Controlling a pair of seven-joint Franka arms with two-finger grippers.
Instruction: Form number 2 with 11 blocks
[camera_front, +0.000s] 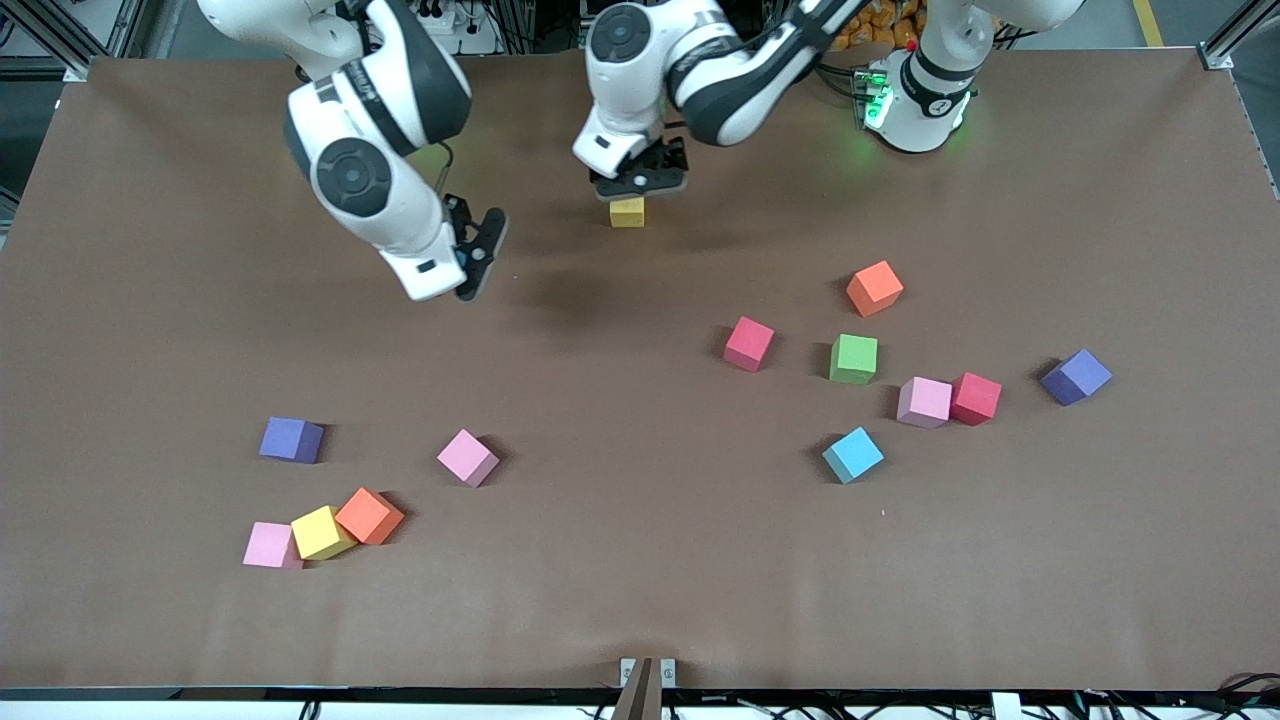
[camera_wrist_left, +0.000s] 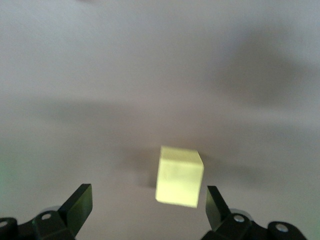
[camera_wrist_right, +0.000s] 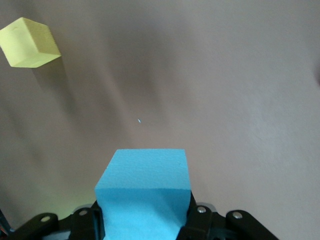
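Note:
A yellow block (camera_front: 627, 211) (camera_wrist_left: 179, 176) rests on the brown table close to the robots' bases. My left gripper (camera_front: 640, 184) (camera_wrist_left: 149, 206) hovers well above it, open, with both fingers clear of the block's sides. My right gripper (camera_front: 479, 252) (camera_wrist_right: 145, 220) hangs over bare table beside it, toward the right arm's end. It is shut on a light blue block (camera_wrist_right: 144, 192), which the front view hides. The right wrist view also shows the yellow block (camera_wrist_right: 30, 42) farther off.
Toward the left arm's end lie orange (camera_front: 874, 288), crimson (camera_front: 749, 343), green (camera_front: 853, 358), pink (camera_front: 924, 402), red (camera_front: 975, 398), purple (camera_front: 1075, 376) and blue (camera_front: 852, 454) blocks. Toward the right arm's end lie purple (camera_front: 291, 439), pink (camera_front: 467, 457), orange (camera_front: 369, 515), yellow (camera_front: 322, 532) and pink (camera_front: 271, 545) blocks.

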